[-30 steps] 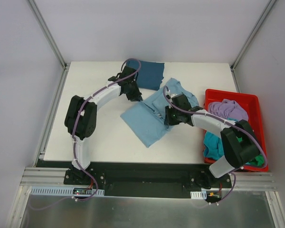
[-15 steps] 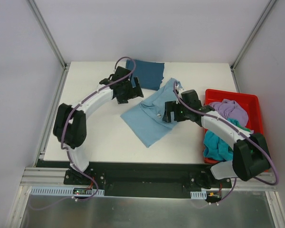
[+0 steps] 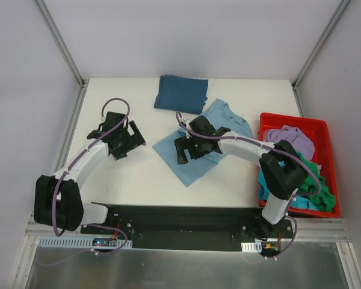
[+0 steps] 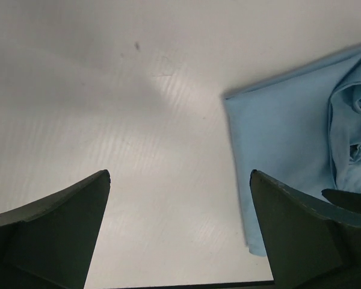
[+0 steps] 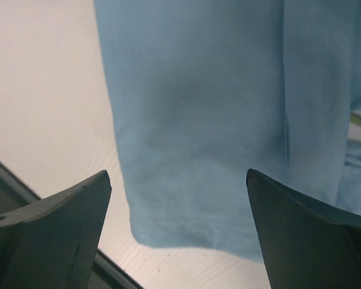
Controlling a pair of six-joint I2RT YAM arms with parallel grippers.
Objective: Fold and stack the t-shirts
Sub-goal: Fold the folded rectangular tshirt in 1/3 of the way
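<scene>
Sky-blue t-shirt (image 3: 179, 164), part-folded, directly under right gripper (image 3: 185, 149); jaws wide, empty.
Table (image 3: 150, 174); red bin (image 3: 292, 120) well to that gripper's right; folded dark teal t-shirt (image 3: 182, 93) beyond it. Left gripper (image 3: 126, 139) wide, empty, shirt corner to its right. Risk: pinching one layer only would pull the fold apart. Nothing obstructs.

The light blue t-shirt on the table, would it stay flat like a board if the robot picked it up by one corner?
Probably not. The light blue t-shirt lies in soft folds and bunched wrinkles, so it would likely droop and unfold. It looks thin, so probably light. Pushed, it would more likely crumple than slide in one piece.
</scene>
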